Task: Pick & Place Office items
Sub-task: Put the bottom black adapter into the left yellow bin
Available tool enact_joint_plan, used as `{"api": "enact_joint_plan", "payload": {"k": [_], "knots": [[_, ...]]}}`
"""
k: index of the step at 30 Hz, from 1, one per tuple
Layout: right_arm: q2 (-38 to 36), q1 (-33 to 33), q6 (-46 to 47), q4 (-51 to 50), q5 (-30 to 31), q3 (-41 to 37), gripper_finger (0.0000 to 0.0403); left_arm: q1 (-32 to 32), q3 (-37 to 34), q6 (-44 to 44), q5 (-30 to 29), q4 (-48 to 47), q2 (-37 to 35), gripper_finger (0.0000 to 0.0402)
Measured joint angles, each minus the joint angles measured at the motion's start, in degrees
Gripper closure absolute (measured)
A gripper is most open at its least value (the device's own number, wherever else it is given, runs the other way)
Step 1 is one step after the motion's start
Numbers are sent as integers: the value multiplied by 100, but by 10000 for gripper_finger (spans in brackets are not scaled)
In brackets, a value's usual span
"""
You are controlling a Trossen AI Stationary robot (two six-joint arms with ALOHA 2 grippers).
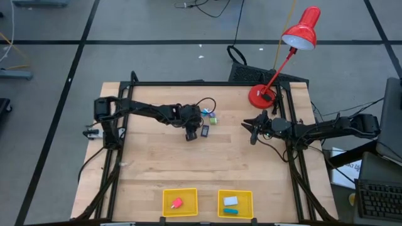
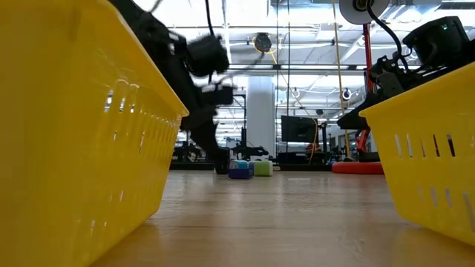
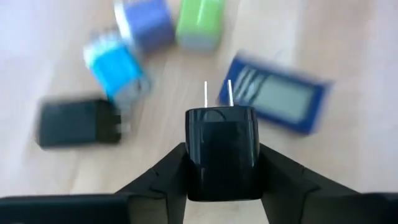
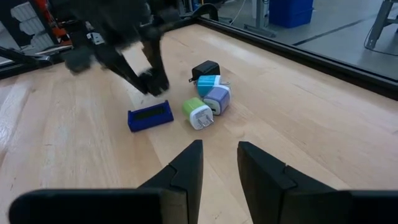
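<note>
Black charger, green, lilac and blue plugs.

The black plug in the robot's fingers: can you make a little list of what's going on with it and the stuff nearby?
held item: black charger plug, prongs pointing away
holder: left tool, shut on it
still on table: blue flat gadget, green plug, purple plug, light blue plug, another black plug
right tool: waiting, holding nothing
yellow trays: some items inside

Two yellow trays: left tray, right tray. One pink-red item in left tray. Two items in right tray: white-silver one, teal one. Four plug-type items on table: one black charger, light blue, purple, green. One dark blue flat device. One red desk lamp.
</note>
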Motion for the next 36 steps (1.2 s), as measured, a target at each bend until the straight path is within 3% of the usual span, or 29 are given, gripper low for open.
{"api": "enact_joint_plan", "payload": {"k": [6,11,14,23,26,29,33,36], "knots": [[-2,0,0,2,20,2,314,-236,8,-53,2,-204,-736,254],[-1,0,0,3,20,1,314,-574,10,-412,10,-582,-1448,210],[0,0,-17,-20,22,0,314,-927,10,-529,16,-728,-1887,204],[-4,0,-105,31,35,0,314,-2137,19,-940,-81,-818,-2619,284],[-4,0,59,18,35,0,314,-2426,19,-1626,-454,-1055,-2530,307],[-4,0,203,8,35,0,314,-2558,22,-2673,-597,-1740,-2311,303],[-4,0,305,9,37,0,314,-2622,17,-4490,-619,-2689,-1926,255],[-2,0,318,7,36,2,314,-2622,17,-5235,-572,-3077,-1596,207]]}}
